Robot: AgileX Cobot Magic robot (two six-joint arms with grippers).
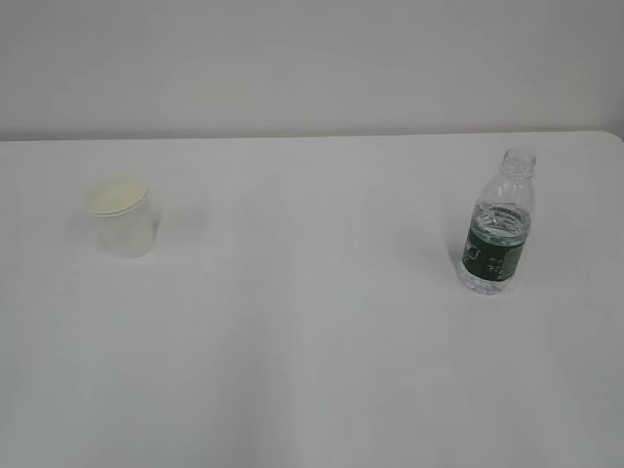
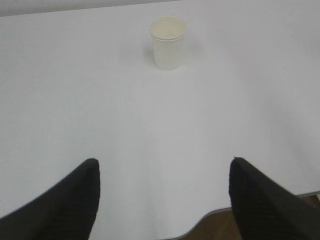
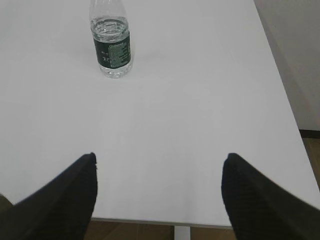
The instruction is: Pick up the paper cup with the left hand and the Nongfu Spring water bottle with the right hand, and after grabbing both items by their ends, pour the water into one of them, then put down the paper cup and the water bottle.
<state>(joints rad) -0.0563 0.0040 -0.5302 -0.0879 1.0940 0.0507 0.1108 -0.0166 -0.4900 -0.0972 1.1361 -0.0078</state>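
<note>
The white paper cup stands upright on the left of the table, its cream inside showing; the left wrist view has the cup far ahead of my left gripper, which is open and empty near the table's front edge. On the right stands the capless Nongfu Spring water bottle with its dark green label and clear water inside. In the right wrist view the bottle is far ahead and to the left of my right gripper, open with nothing between its fingers. Neither arm shows in the exterior view.
A white table carries both things, with a pale wall behind. Its front edge lies just under my right gripper, and brown floor shows beyond the edge in the left wrist view. The table's right edge runs well to the right of the bottle.
</note>
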